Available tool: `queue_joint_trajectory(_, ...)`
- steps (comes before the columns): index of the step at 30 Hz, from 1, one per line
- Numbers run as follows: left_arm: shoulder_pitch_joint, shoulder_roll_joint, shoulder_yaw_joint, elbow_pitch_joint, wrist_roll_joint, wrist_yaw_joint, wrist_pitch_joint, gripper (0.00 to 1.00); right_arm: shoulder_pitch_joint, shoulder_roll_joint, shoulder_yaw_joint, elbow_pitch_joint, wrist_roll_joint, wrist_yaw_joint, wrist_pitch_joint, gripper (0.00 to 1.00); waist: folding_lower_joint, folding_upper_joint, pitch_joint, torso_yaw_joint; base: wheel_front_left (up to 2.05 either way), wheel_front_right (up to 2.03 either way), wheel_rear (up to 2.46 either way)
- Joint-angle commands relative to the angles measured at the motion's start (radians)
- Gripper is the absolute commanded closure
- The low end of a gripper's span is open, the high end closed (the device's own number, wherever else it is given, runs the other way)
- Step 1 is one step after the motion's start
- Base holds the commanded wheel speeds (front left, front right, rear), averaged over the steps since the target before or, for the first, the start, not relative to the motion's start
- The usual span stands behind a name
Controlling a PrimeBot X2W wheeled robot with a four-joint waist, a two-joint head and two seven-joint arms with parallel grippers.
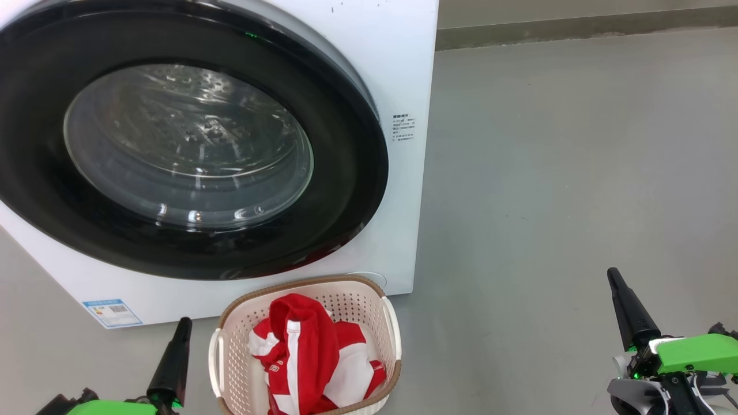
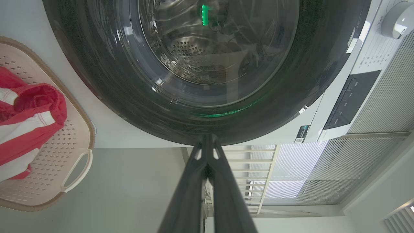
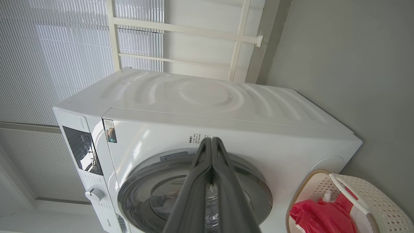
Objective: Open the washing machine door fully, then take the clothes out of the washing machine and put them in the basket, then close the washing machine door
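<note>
Nearest in the head view, the left gripper (image 1: pixel 182 328) is seen at the lower left and the right gripper (image 1: pixel 614 281) at the lower right. Each has its two dark fingers pressed together on nothing, above the grey floor (image 1: pixel 576 173). Between them, closer to the left gripper, the basket (image 1: pixel 353 302) is set on the floor just in front of the washing machine (image 1: pixel 403 69). The clothes (image 1: pixel 305 357) are heaped inside the basket, red with white stripes. The washing machine door (image 1: pixel 351 173) is shut flush against the white front, and steel drum is seen through its glass. A blue label (image 1: pixel 112 311) is stuck near the front's lower corner.

In the left wrist view, the left gripper (image 2: pixel 207 139) is shown clenched and empty, its tips meeting in front of the black rim of the washing machine door (image 2: pixel 97 81). Whether the rim is touched cannot be told from this view. The perforated drum (image 2: pixel 190 51) is seen through the glass. The basket (image 2: pixel 86 129) is found at the left edge with the clothes (image 2: pixel 29 113) lying in it. A dark control panel (image 2: pixel 352 97) and a white knob (image 2: pixel 396 19) are seen at the right.

In the right wrist view, the right gripper (image 3: pixel 211 142) is likewise closed on nothing and is aimed at the washing machine (image 3: pixel 210 97), well apart from it. The washing machine door (image 3: pixel 258 194) is seen closed. The basket (image 3: pixel 381 200) is placed just beside the machine's front, and the clothes (image 3: pixel 317 216) are contained in it.
</note>
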Motion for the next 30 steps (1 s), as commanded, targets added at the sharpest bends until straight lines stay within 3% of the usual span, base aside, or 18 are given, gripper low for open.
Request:
queue_joint_trajectory(1,-0.04,0.013,0.036,-0.021,0.0,-0.007,0.005,1.0,-0.04,-0.008,0.019,-0.029,0.003,-0.001,0.004,1.0,0.0,0.0,0.0,0.0,0.0,0.0,0.0)
queue_joint_trajectory(30,-0.04,0.009,0.041,-0.021,0.004,-0.007,0.009,1.0,-0.041,-0.004,0.013,-0.029,-0.002,-0.001,0.009,1.0,0.0,0.0,0.0,0.0,0.0,0.0,0.0)
